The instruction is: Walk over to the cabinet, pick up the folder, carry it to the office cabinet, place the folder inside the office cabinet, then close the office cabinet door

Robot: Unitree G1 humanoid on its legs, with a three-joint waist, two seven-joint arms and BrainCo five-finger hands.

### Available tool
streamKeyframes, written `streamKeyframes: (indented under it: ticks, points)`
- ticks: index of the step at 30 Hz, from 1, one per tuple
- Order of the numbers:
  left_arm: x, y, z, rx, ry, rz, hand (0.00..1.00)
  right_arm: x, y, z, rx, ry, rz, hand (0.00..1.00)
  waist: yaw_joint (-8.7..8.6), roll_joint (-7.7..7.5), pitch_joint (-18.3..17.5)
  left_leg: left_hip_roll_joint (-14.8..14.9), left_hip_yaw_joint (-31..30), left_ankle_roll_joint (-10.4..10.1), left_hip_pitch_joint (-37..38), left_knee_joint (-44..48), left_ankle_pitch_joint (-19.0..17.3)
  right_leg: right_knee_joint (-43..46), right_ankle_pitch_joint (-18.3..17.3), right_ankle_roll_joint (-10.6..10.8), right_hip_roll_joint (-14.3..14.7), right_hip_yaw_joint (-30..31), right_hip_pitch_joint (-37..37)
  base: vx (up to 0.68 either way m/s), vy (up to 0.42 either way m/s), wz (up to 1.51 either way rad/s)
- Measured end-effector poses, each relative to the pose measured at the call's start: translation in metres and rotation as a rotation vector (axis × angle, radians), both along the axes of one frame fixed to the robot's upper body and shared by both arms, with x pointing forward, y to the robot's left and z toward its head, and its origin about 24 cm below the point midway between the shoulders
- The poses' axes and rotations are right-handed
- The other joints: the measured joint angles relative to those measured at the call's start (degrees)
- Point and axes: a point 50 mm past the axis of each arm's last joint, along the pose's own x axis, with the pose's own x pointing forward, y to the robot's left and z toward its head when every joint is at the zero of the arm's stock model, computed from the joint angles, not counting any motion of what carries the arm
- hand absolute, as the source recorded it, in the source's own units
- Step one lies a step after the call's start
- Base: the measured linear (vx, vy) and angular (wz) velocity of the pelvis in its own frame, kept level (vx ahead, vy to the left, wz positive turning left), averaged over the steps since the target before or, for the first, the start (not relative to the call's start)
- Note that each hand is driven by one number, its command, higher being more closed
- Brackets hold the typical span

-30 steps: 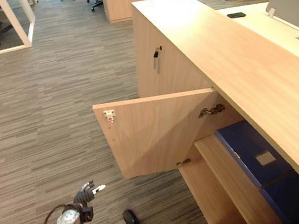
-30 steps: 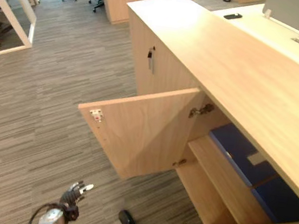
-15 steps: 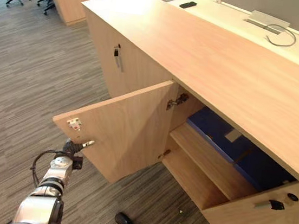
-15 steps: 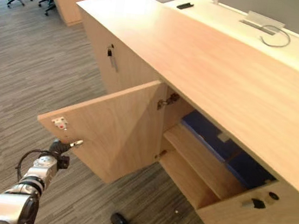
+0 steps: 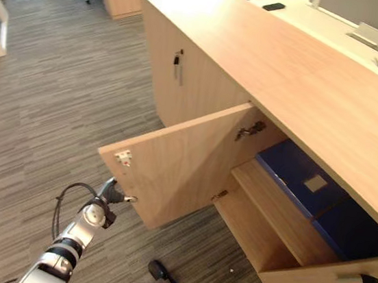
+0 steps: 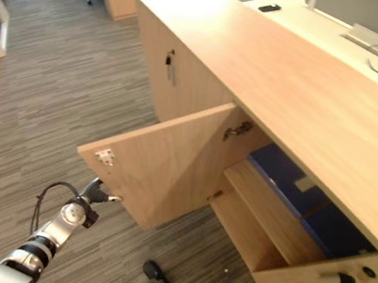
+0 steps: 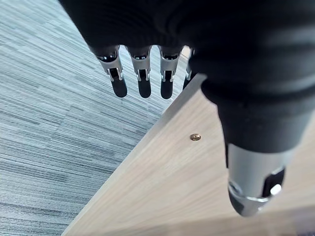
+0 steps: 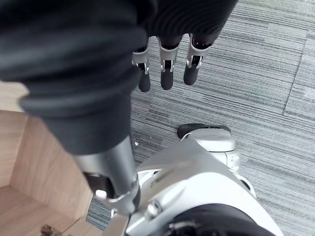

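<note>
While the left hand [image 5: 110,192] hovers spread beside the door [image 5: 186,162]
A glancing push could slip off its edge, leaving it ajar.

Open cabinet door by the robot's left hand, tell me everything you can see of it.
The cabinet door is a flat light wood-grain panel, swung wide open, hung on two metal hinges at its inner side. A small white catch plate sits near its upper free corner. The left hand, fingers straight, is at the free edge; contact is unclear.
</note>
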Motion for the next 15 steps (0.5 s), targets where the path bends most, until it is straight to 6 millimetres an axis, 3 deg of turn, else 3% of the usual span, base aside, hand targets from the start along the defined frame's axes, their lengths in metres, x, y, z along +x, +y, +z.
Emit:
streamKeyframes:
  ticks: [3, 6, 7, 9, 11, 12, 13, 14, 15]
  points:
    - [-0.014, -0.034, 0.007, -0.035, -0.022, -0.184, 0.0, 0.0, -0.001, 0.0, -0.002, -0.001, 0.001, 0.0, 0.27, 0.05, 0.0, -0.8, -1.0, 0.5, -0.2, 0.0, -0.5, 0.7, -0.1, 0.2, -0.7, -0.9, 0.2, -0.04, 0.041, 0.24]
    - [-0.042, -0.079, 0.009, -0.143, 0.016, -0.447, 0.0, -0.001, -0.002, 0.0, -0.001, 0.005, 0.005, 0.0, 0.33, 0.16, -0.1, -1.3, -1.3, 0.4, -0.4, 0.0, -0.8, 0.7, -0.3, 0.5, -1.0, -0.9, 0.1, -0.05, 0.045, 0.07]
    - [-0.054, -0.108, 0.015, -0.239, 0.018, -0.573, 0.0, 0.0, -0.003, 0.0, -0.003, 0.007, 0.017, 0.0, 0.26, 0.36, -0.3, -1.4, -1.6, 0.4, -0.7, 0.1, -0.8, 0.7, -0.3, 0.5, -1.1, -0.8, -0.1, -0.04, 0.027, 0.04]
    - [-0.065, -0.129, 0.016, -0.339, 0.04, -0.634, 0.0, 0.001, -0.004, 0.0, -0.003, 0.013, 0.046, 0.0, 0.07, 0.62, -0.5, -1.6, -2.0, 0.4, -1.1, 0.8, -0.7, 0.7, -0.3, 0.5, -1.5, -0.8, -0.3, -0.04, 0.032, 0.05]
    - [-0.077, -0.153, 0.025, -0.47, 0.042, -0.707, 0.0, -0.002, -0.007, 0.0, 0.001, 0.033, 0.075, 0.0, -0.01, 0.53, -0.9, -2.4, -3.9, -1.0, -1.7, 2.2, 0.3, 0.6, -0.2, 0.5, -2.7, -0.8, -0.4, -0.03, 0.027, 0.07]
    - [-0.08, -0.165, 0.033, -0.539, 0.025, -0.738, 0.0, -0.006, -0.007, -0.001, 0.011, 0.053, 0.096, 0.0, -0.26, -0.18, -1.4, -2.8, -5.7, -1.4, -2.5, 4.2, -0.7, 0.3, 0.1, 0.1, -4.0, -0.9, -0.7, 0.01, 0.022, -0.22]
    - [-0.081, -0.168, 0.038, -0.577, 0.006, -0.744, 0.0, -0.01, -0.008, -0.001, 0.014, 0.075, 0.118, 0.0, 0.65, -0.27, -1.8, -0.2, -4.1, 2.6, -3.0, 11.9, -6.4, 0.6, 1.9, 0.4, -5.6, -1.0, -0.8, 0.04, 0.015, -0.44]
    - [-0.081, -0.168, 0.039, -0.591, 0.005, -0.739, 0.0, -0.011, -0.01, 0.0, 0.014, 0.082, 0.128, 0.0, 0.88, -0.2, -1.8, 1.7, -4.1, 3.3, -3.0, 15.8, -9.5, 1.0, 2.4, 0.9, -6.2, -1.0, -0.8, 0.1, -0.015, -0.77]
    - [-0.081, -0.168, 0.037, -0.596, 0.016, -0.736, 0.0, -0.014, -0.012, 0.0, 0.02, 0.095, 0.15, 0.0, 0.78, 0.59, -2.3, 3.3, -4.6, 2.1, -3.1, 18.0, -12.7, 1.9, 2.7, 1.9, -6.2, -0.8, -0.7, 0.1, -0.017, -0.49]
